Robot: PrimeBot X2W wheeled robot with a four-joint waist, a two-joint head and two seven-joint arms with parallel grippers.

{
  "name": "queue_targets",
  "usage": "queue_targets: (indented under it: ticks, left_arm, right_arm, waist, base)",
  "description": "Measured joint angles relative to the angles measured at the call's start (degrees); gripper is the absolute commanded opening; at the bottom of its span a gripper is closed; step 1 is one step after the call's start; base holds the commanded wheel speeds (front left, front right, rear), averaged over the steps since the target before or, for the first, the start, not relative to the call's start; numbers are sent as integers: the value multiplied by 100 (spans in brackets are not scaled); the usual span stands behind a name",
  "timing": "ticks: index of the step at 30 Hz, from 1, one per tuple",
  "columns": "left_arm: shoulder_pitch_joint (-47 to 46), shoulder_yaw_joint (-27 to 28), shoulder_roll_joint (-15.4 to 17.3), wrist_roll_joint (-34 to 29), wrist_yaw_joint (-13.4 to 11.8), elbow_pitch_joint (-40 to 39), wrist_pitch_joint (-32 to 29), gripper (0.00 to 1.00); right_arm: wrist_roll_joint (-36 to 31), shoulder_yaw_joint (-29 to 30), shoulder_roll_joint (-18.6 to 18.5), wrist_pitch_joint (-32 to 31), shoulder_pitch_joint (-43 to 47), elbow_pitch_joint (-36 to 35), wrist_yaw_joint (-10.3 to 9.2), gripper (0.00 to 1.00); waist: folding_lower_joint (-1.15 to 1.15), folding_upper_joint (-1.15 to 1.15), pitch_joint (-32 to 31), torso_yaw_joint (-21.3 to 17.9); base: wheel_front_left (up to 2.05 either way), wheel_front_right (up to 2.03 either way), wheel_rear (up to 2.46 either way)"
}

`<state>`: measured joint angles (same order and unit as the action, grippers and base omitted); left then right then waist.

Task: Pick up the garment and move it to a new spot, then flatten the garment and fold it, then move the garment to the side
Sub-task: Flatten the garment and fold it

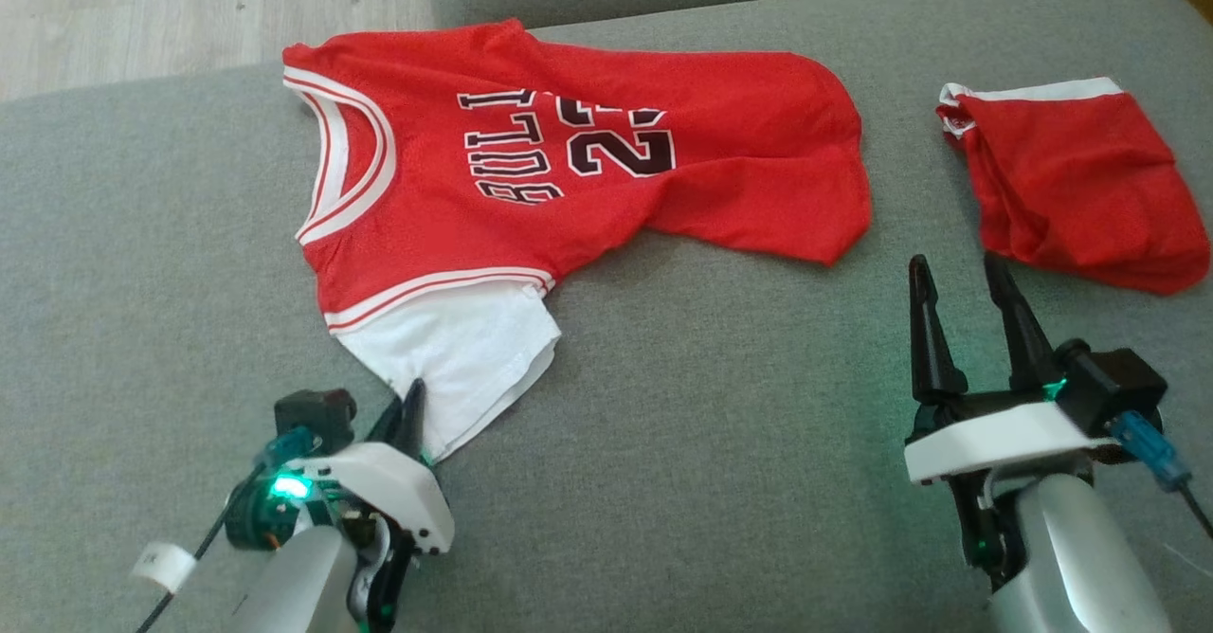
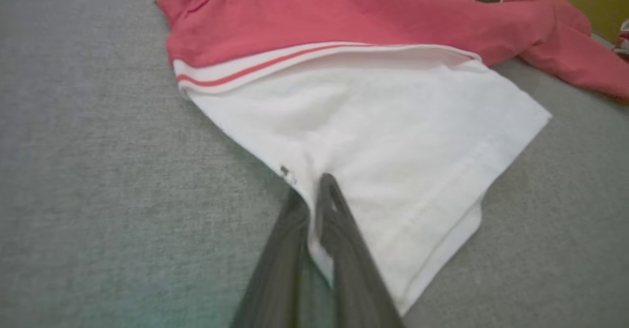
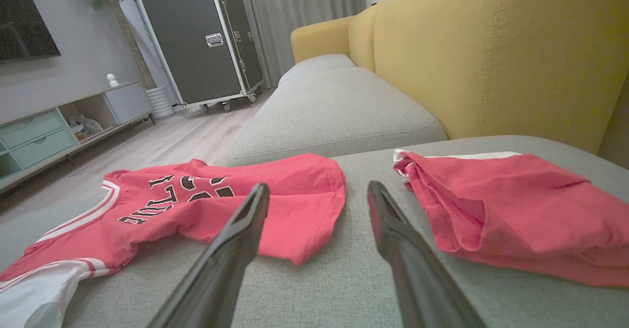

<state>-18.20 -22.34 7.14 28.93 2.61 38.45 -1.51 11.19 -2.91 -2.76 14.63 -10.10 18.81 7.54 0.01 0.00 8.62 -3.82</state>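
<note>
You have the jersey (image 1: 569, 169) lying spread but rumpled across the middle of the grey sofa cushion (image 1: 711, 377). Its chest print faces up, its hem end is bunched toward the cushion's right half, and its white sleeve (image 1: 464, 358) points toward the cushion's near-left. Your left end effector (image 1: 412, 410) sits at the cushion's near-left with its jaws drawn narrow, pinched on the sleeve's lower edge. The left wrist view shows white cloth caught between the two fingers. Your right end effector (image 1: 957, 268) hovers over the cushion's near-right, jaws wide, holding nothing. A second red garment (image 1: 1080, 188), loosely folded, rests at the cushion's far right, apart from the jersey. Assessment: the task stands at the flattening step. The grasp appears made, and the jersey lies on the cushion. The rest of the flattening, the fold and the final set-aside all remain outstanding. Note that a single pinch at one sleeve will likely let the body trail and crease.
</note>
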Motion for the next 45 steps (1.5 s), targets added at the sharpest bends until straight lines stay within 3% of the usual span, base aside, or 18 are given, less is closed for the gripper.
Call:
queue_targets:
  ticks: [10,17,27,35,43,44,45]
  left_arm:
    - [-14,213,7,41,-125,-158,938,0]
    - [-27,432,59,-15,-299,-622,1488,0]
    - [-26,754,-24,-322,-408,-1394,1581,0]
    - [-25,768,-149,-495,-255,-1463,1589,0]
    - [-25,784,-211,-726,-207,-1351,1589,0]
    - [-25,788,-211,-753,-205,-1308,1589,0]
    - [-25,794,-211,-778,-205,-1268,1589,0]
  right_arm:
    - [-147,181,2,0,-27,66,0,100]
    - [-330,269,1,-1,-273,716,0,100]
    - [-282,248,-1,-572,-1141,2193,0,100]
    - [-703,428,-5,-766,-1740,3367,0,100]
    - [-875,287,-37,-725,-2157,3966,0,100]
    - [-868,232,-41,-695,-2171,4024,0,95]
    - [-851,149,-46,-681,-2187,4080,0,50]
  waist:
    - [0,0,-57,116]
    - [0,0,-96,337]
    - [0,0,2,611]
    - [0,0,125,813]
    - [-1,0,137,875]
    - [-1,0,120,868]
    - [-1,0,98,857]
  base:
    - [0,0,0]
    - [0,0,0]
    - [0,0,0]
    - [0,0,0]
    - [0,0,0]
    - [0,0,0]
    - [0,0,0]
